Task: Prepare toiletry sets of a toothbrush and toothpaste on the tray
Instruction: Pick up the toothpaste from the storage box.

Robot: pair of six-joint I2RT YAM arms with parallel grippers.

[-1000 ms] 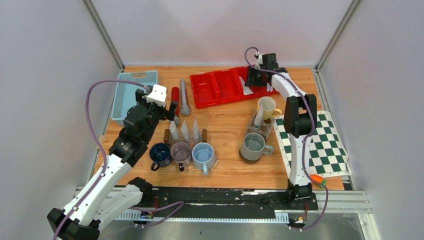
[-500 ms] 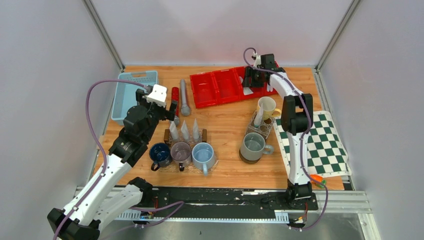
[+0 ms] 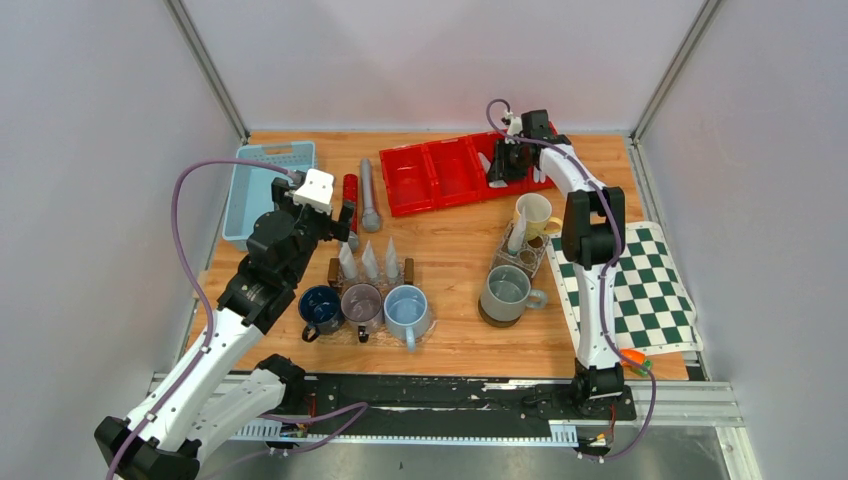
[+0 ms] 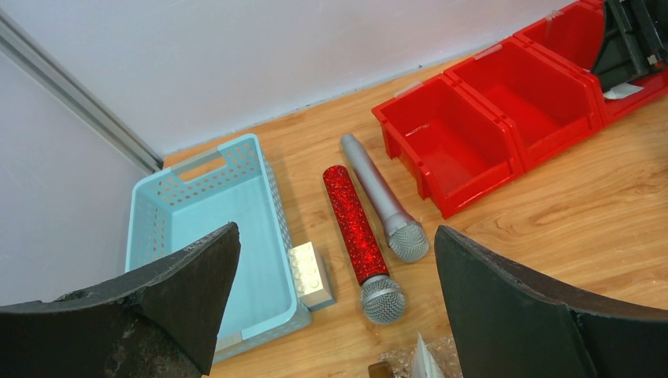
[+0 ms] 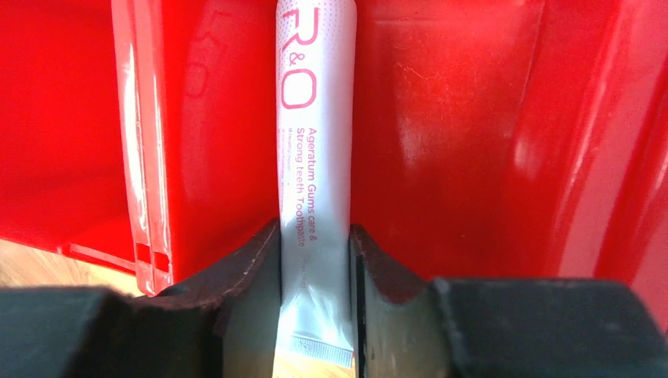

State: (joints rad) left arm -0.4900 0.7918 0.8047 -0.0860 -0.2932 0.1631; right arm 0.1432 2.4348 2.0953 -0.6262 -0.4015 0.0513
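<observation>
My right gripper (image 5: 315,236) is shut on a white toothpaste (image 5: 315,118) tube with pink print, near its crimped end. The tube points down into the right compartment of the red tray (image 5: 473,118). In the top view that gripper (image 3: 500,170) sits at the tray's (image 3: 425,175) right end. Three more toothpaste tubes (image 3: 370,262) stand in a holder behind the mugs, and another (image 3: 517,236) leans by the yellow mug. My left gripper (image 4: 337,230) hangs open and empty above the microphones. I cannot make out a toothbrush.
A pale blue basket (image 3: 262,185) stands at the back left, with a cream-white brick (image 4: 309,274) beside it. A red glitter microphone (image 4: 354,228) and a grey one (image 4: 382,201) lie nearby. Three mugs (image 3: 362,305) line the front; a grey mug (image 3: 505,292), a yellow mug (image 3: 535,213) and a chequered mat (image 3: 635,285) are on the right.
The right wrist has shifted slightly over the tray's right compartment. The left arm has not moved.
</observation>
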